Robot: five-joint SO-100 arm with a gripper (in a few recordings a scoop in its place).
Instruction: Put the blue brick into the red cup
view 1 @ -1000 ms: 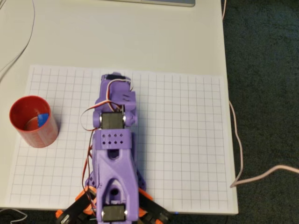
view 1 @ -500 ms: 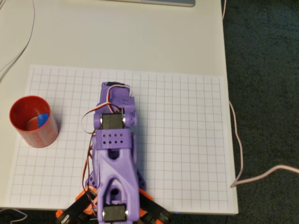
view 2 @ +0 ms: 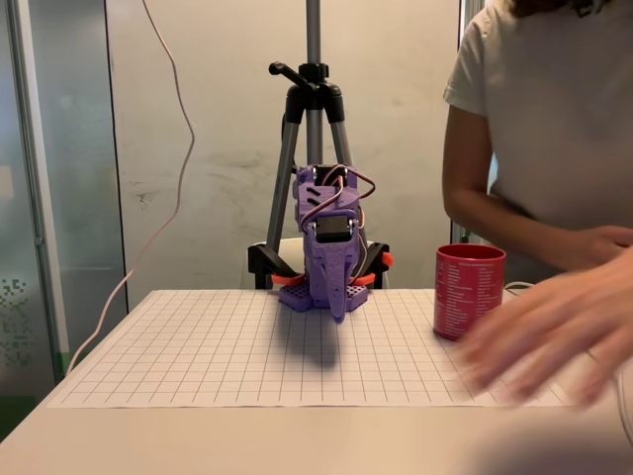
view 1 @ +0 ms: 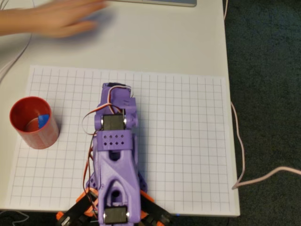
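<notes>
Robot's hand is folded back over its base, pointing down, looks closed with nothing in it. Blue brick already sits inside the red cup, off at 9 o'clock on the worktop. Job looks finished. A person's hand is blurring in at 11 o'clock.

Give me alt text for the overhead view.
A blue brick lies inside a red cup at the left edge of a grid mat. A purple robot arm is folded at centre, and a person's blurred hand reaches in top left.
</notes>
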